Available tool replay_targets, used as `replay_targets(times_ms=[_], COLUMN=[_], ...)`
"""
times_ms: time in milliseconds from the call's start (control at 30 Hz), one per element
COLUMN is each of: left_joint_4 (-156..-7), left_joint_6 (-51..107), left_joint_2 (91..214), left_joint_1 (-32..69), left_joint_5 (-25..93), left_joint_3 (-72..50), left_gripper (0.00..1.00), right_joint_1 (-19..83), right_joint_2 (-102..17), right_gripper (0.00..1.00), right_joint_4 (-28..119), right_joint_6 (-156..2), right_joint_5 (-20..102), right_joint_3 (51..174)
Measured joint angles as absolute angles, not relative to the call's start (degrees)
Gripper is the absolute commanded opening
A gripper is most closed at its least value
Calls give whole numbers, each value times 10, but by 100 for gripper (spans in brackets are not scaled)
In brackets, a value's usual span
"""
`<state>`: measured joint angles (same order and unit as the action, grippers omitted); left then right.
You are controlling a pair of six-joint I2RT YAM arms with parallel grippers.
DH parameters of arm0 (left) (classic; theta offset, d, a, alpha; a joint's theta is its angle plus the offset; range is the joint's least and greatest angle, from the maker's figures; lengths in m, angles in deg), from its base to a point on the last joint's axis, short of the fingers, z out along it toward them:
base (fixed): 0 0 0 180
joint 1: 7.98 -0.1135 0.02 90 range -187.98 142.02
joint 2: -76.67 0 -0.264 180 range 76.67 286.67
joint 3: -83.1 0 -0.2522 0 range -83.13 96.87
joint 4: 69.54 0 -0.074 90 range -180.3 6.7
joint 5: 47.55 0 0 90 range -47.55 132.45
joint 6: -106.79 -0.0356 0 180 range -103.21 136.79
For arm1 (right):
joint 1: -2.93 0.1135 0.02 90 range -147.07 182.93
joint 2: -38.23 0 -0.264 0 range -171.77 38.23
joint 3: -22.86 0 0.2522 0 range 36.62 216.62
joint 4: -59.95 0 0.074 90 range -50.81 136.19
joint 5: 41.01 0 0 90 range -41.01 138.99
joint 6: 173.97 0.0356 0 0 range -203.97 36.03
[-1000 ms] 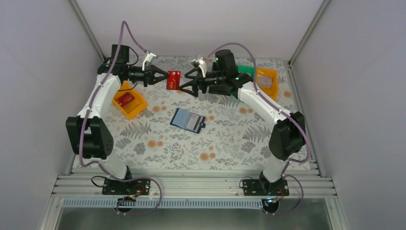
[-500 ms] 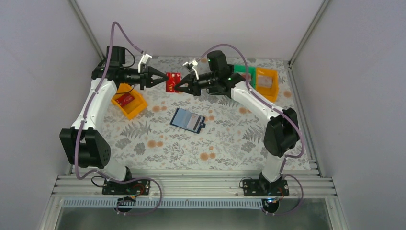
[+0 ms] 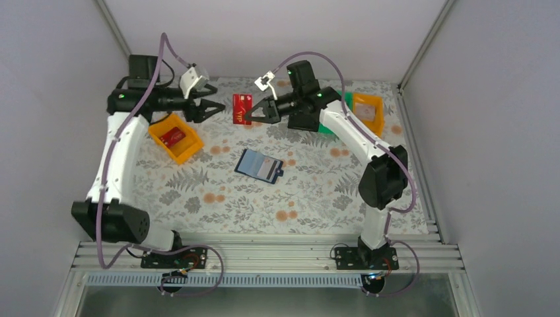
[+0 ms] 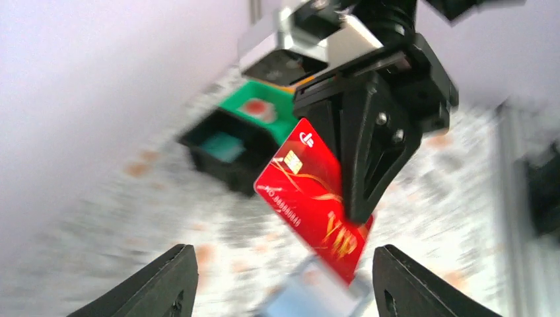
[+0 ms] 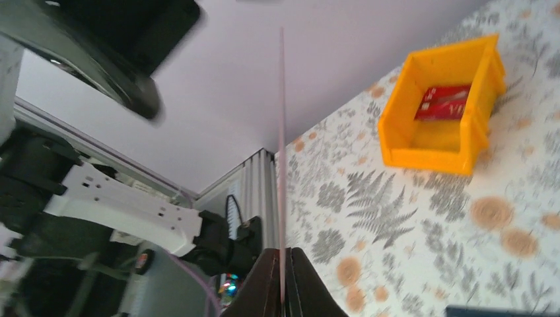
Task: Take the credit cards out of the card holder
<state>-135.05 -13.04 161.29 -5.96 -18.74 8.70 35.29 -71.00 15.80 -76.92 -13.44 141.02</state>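
Note:
A red credit card (image 3: 242,108) hangs upright in the air above the back of the table, with my right gripper (image 3: 251,115) shut on its right edge. In the right wrist view the card (image 5: 282,132) shows edge-on as a thin pink line rising from the closed fingertips (image 5: 271,271). My left gripper (image 3: 215,100) stands open just left of the card, apart from it. Its wrist view shows the card (image 4: 310,198) beyond the spread fingers (image 4: 168,277), nothing between them. The navy card holder (image 3: 259,165) lies open on the table's middle, light-blue inside up.
An orange bin (image 3: 175,137) at the left holds another red card (image 3: 173,136). A green bin (image 3: 339,98) and a second orange bin (image 3: 367,113) stand at the back right. In the left wrist view a black bin (image 4: 224,148) sits beside the green one (image 4: 261,109).
The left gripper has let go of the red card and drawn back to the left. The right gripper has shut on the card and now holds it alone.

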Motion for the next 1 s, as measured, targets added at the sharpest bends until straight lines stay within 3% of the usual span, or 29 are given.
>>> replay_targets(times_ms=[167,300,567,867,1000], left_joint_4=[-1424,-1458,-1306,-1072,-1031], left_joint_6=[-390,-586,-891,-996,-1008], left_joint_2=[1519,1425,1322,1224,1202], left_joint_1=[-60,-59,-50,18,22], left_joint_5=[-56,-25,-8,2,6], left_joint_3=[139,135,-76,-278,-297], left_gripper=[73,75,78,74,61], right_joint_1=[340,353,382,417,441], right_joint_2=[-710,-710,-702,-703,-705], right_gripper=[4,4,4,4,4], right_joint_4=[85,53,50,48,49], right_joint_6=[-728,-710,-665,-645,-639], right_joint_5=[-165,-186,-234,-241,-241], right_joint_3=[1411,1411,1407,1434,1452])
